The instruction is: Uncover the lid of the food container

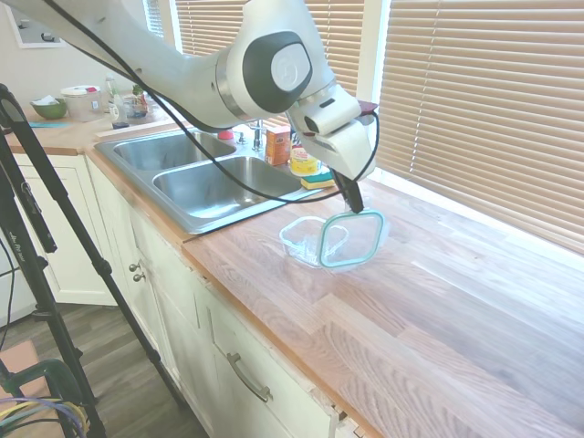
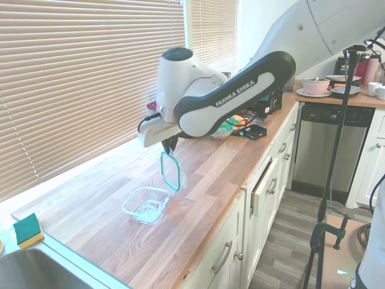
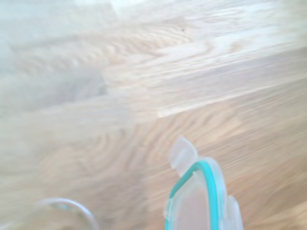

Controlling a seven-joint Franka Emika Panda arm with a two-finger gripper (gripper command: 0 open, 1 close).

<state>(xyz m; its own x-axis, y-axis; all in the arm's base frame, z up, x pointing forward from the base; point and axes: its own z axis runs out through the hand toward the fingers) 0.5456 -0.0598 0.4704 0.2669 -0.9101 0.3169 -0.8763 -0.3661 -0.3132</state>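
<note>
Pincer (image 1: 351, 203) clamped on top edge of lid (image 1: 353, 239), dangling upright just beside open food container (image 1: 306, 242) on counter (image 1: 438, 319). Thin edge grip: lid may slip, drop, knock tub.

The white arm reaches out over the bench, wrist bent downward. Its gripper (image 1: 351, 203) points down, dark fingers (image 2: 169, 144) clamped on the lid (image 1: 352, 239), which hangs upright.

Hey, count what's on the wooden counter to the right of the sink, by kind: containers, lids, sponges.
Containers: 1, the clear container.
Lids: 1, the teal-rimmed lid, hanging from the tool.
Sponges: 1, the sponge by the sink.
Total: 3.
</note>
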